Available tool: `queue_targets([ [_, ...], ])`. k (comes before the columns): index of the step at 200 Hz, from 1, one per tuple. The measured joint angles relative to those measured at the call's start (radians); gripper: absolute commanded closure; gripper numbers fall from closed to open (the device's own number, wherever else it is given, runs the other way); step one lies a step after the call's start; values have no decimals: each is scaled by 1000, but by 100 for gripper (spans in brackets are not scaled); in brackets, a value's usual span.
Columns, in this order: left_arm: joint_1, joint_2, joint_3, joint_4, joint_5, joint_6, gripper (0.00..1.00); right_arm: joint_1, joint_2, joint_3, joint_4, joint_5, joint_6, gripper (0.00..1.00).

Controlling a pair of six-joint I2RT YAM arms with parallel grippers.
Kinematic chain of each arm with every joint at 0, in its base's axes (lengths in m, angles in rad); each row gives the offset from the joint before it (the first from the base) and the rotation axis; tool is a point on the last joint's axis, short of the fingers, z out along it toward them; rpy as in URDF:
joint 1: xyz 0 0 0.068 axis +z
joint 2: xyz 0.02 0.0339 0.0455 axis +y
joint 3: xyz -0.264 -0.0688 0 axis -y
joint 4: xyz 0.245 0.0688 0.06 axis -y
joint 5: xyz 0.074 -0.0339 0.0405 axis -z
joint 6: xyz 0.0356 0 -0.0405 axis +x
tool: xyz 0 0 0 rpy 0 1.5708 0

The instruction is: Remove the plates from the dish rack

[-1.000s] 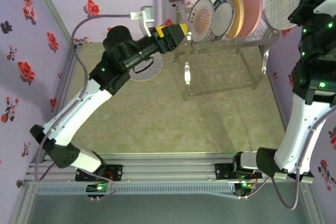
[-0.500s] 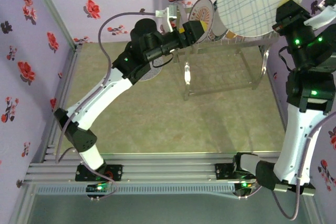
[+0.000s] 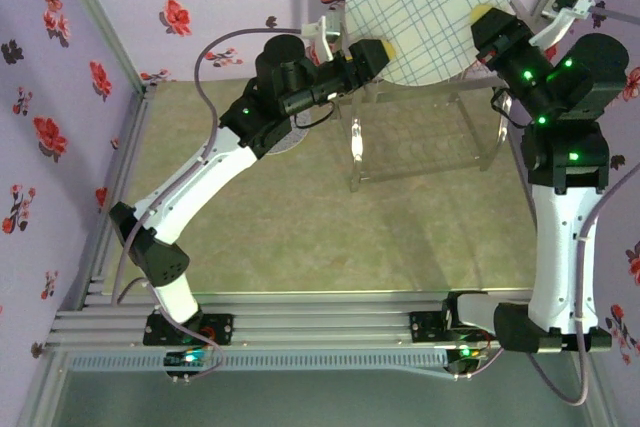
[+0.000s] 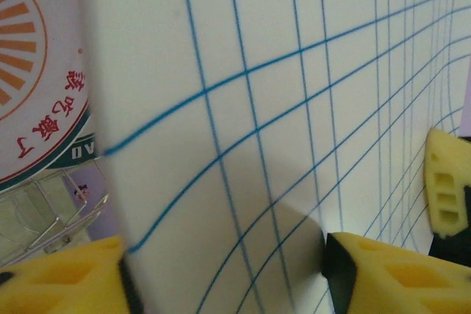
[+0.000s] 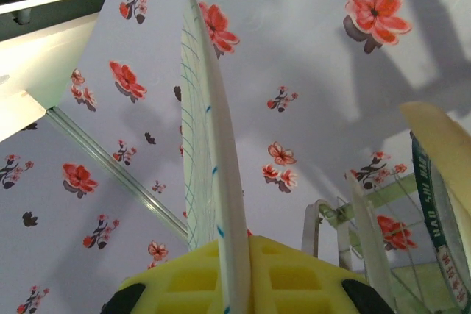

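Right tool point(image 3: 487, 19) was clamped on the right rim of the grid plate point(image 3: 425, 2), holding it high above the dish rack point(image 3: 420, 147) at the far end of the surface point(image 3: 300, 227). Its own wrist camera saw that plate edge-on, a thin white line pinched between two yellow pads point(image 5: 184, 277), with a green-rimmed plate point(image 5: 441, 211) standing in the rack to the right. From above, the left tool point(image 3: 378, 51) reached the plate's lower left edge. Up close, its yellow fingers point(image 4: 66, 277) stood apart on either side of the rim, and whether they pinched it could not be told. That close view also caught an orange sunburst plate point(image 4: 29, 71) standing behind, in the rack's wires. Only from above could a speckled plate point(image 3: 285, 139) be seen lying flat on the surface, half hidden under the left arm.
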Motion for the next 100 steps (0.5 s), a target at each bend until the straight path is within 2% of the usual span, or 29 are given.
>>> queue_targets([
  [28,2,0,2,0,1,-19,78,12,6,-21,2,9,7,100],
  [52,19,-13,3,40,19,-65,100,10,19,-37,3,40,56,100],
  [81,29,-46,0,51,26,-132,100,22,17,-49,48,23,95,100],
  [87,29,-50,-4,56,27,-135,100,23,15,-49,54,21,97,93],
  [100,35,-58,-19,71,34,-141,100,25,13,-49,54,19,94,70],
])
